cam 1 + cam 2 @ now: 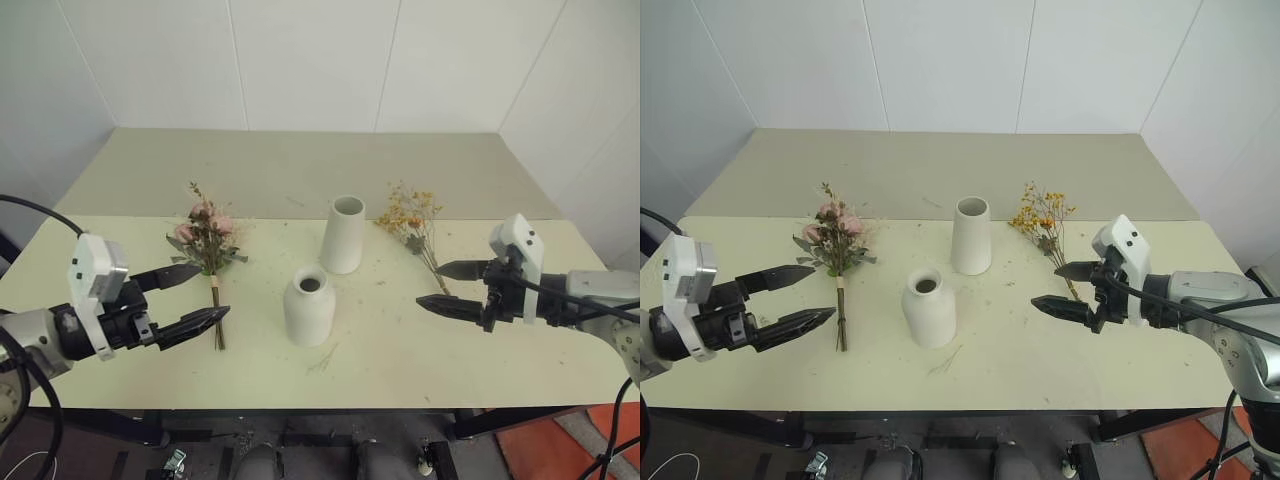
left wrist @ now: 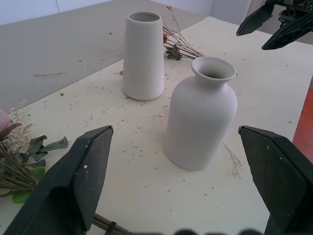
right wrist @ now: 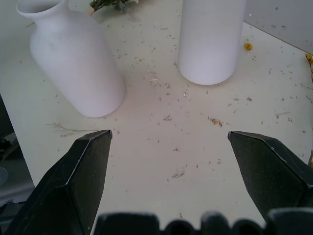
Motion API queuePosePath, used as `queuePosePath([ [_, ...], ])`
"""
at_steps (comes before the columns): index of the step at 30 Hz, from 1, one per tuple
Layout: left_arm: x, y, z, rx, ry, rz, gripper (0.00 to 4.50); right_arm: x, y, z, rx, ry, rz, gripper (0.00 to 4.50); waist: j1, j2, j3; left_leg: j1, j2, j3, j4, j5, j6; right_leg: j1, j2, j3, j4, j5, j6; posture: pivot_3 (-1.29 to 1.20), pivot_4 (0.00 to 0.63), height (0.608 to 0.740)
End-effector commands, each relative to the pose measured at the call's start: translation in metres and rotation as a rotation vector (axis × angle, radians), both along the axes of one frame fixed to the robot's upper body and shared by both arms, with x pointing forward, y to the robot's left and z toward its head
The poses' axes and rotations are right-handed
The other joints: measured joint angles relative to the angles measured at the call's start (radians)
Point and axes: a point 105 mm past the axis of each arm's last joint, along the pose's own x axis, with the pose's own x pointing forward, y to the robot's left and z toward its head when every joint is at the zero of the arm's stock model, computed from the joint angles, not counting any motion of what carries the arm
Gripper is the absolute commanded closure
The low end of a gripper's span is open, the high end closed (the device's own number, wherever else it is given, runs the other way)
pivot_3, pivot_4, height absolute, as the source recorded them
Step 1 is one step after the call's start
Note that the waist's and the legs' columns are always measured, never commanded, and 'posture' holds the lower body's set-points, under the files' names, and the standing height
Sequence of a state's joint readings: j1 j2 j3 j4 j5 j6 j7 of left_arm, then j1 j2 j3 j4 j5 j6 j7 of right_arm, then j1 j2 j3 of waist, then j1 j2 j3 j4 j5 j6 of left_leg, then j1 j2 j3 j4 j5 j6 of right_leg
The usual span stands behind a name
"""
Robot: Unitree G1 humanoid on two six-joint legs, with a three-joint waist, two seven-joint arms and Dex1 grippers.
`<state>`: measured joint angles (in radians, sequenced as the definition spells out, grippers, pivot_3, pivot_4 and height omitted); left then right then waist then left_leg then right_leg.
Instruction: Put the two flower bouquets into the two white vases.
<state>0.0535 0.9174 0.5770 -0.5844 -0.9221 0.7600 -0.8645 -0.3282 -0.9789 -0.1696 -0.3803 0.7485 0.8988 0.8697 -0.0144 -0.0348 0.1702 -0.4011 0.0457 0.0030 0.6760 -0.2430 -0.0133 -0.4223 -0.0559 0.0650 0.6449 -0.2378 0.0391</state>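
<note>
Pale counter [image 1: 400, 360], littered with dry plant crumbs. Short vase [image 1: 309, 306] stands upright near centre; tall vase [image 1: 343, 234] upright just beyond it at 1 o'clock, apart from it. Both are empty. Roses [image 1: 206, 236] lie flat at 9 o'clock of the vases, blooms toward the far wall, tied stems toward the near edge. Dried bouquet [image 1: 411, 220] lies flat at 3 o'clock of the tall vase. Left gripper [image 1: 192, 297] hovers over the rose stems, jaws spread wide, pinching nothing. Right gripper [image 1: 452, 287] hovers by the dried stems' near end, jaws spread wide, also bare. No readable writing or labels on anything.
</note>
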Motion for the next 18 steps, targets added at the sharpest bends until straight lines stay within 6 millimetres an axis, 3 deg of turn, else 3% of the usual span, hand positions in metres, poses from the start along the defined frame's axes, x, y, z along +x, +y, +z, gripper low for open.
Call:
queuePosePath([
  [1, 0.000, 0.000, 0.008, 0.018, -0.047, -0.012, 0.02, 0.001, -0.004, 0.012, -0.011, -0.049, -0.020, 0.00, 0.000, 0.000, 0.000, 0.000, 0.000, 0.000, 0.000, 0.000, 0.000, 0.000, 0.000, 0.000, 0.000, 0.000, 0.000, 0.00, 0.150, 0.740],
  [10, -0.001, -0.001, 0.010, 0.020, -0.054, -0.017, 0.02, 0.004, -0.006, 0.012, -0.011, -0.056, -0.033, 0.00, 0.000, 0.000, 0.000, 0.000, 0.000, 0.000, 0.000, 0.000, 0.000, 0.000, 0.000, 0.000, 0.000, 0.000, 0.000, 0.00, 0.150, 0.740],
  [18, 0.005, -0.009, 0.017, 0.007, -0.076, -0.063, 0.02, 0.050, -0.002, 0.007, -0.050, 0.039, -0.241, 0.00, -0.009, 0.000, 0.000, 0.002, 0.000, 0.000, 0.000, 0.000, 0.000, 0.000, 0.001, 0.001, 0.001, 0.000, -0.001, 0.00, 0.150, 0.740],
])
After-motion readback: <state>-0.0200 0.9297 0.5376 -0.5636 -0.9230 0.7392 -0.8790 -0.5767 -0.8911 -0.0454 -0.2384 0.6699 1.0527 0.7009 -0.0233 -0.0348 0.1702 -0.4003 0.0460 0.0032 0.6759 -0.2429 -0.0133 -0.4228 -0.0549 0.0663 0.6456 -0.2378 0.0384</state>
